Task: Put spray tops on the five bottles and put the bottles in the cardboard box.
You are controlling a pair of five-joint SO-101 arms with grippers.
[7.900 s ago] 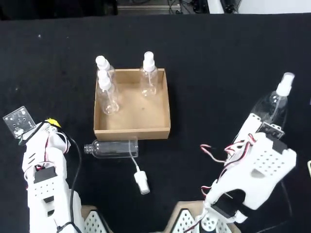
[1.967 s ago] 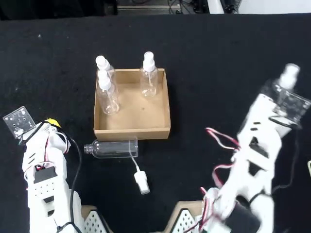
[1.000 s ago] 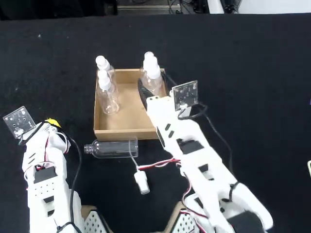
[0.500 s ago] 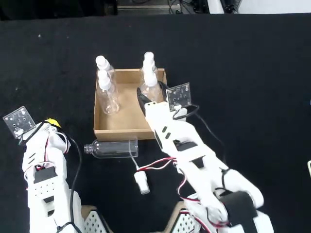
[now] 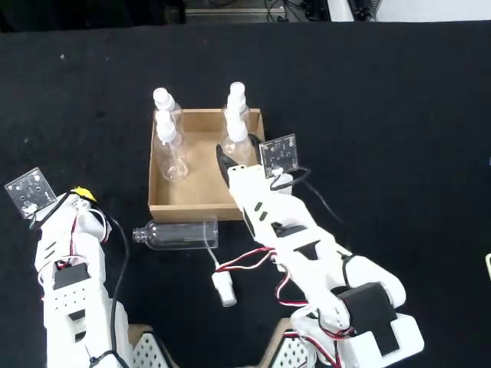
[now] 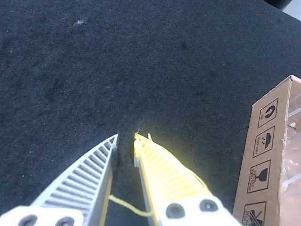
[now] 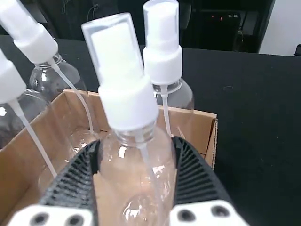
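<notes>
The right gripper [image 7: 137, 162] has its black fingers [image 7: 75, 181] clamped on the body of a capped bottle [image 7: 126, 101], held upright with its long axis vertical and the spray top above the fingers. It is already down in the cardboard box [image 7: 200, 123]. Another capped bottle [image 7: 163, 56] stands just beyond and two more [image 5: 169, 142] stand across the box, so what's left looks like a plain release. The left gripper [image 6: 126, 141] has its fingers all but closed on nothing. The uncapped bottle [image 5: 178, 234] lies on its side outside the box, between the arms, with the loose spray top [image 5: 223, 287] near it.
</notes>
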